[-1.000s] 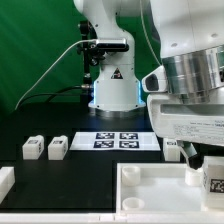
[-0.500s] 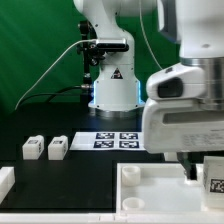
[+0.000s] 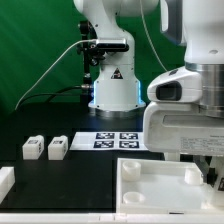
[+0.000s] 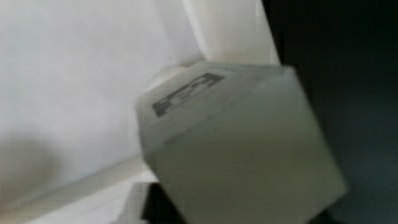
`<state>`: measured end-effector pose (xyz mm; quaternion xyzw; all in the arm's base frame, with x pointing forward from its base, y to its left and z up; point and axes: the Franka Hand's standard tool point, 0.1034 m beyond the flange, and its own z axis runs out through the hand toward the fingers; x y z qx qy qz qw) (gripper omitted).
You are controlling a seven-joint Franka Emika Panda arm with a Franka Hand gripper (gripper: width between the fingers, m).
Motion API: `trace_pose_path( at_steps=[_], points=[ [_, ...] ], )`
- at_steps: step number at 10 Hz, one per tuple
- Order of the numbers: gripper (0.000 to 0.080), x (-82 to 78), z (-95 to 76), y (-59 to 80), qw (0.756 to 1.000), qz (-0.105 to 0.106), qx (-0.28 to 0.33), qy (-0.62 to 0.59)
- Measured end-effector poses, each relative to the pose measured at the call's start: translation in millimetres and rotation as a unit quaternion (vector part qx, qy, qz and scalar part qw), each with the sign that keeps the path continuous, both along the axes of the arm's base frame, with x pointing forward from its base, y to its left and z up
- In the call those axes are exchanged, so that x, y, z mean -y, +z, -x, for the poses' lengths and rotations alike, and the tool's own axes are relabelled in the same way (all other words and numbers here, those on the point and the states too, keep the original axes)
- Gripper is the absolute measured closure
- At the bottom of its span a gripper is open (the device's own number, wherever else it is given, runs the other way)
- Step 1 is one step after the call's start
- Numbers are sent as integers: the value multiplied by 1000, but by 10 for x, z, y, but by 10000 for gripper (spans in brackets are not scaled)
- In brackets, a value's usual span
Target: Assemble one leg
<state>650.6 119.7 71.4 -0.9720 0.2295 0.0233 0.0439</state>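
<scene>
My gripper [image 3: 207, 172] hangs low over the right end of the large white square panel [image 3: 150, 180], and its big white hand fills the exterior view's right. It is shut on a leg, which the hand almost hides in that view. In the wrist view the leg [image 4: 231, 140] fills the middle as a grey blocky peg with a tag on its face. It sits close against the panel's raised rim [image 4: 222, 30] at a corner. My fingers show in part at the bottom of the wrist view. Two more legs [image 3: 32, 148] [image 3: 57, 148] stand side by side on the black table at the exterior view's left.
The marker board [image 3: 118, 140] lies flat in front of the robot's base [image 3: 112, 85]. Another white part [image 3: 5, 180] shows at the exterior view's left edge. A cable runs from the base toward the left.
The hand has come down toward the panel with the leg. The leg's tag, visible below the hand before, now shows only a corner at the exterior view's right edge.
</scene>
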Motion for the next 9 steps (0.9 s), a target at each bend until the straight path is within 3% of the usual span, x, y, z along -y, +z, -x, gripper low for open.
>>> trace_pose_path(
  at_steps=[1, 3, 8, 9],
  points=[
    [723, 27, -10, 1, 998, 2, -4, -62],
    [794, 17, -47, -3, 983, 1, -2, -182],
    [797, 21, -44, -10, 984, 2, -2, -175],
    [715, 39, -46, -2, 990, 2, 0, -139]
  ],
)
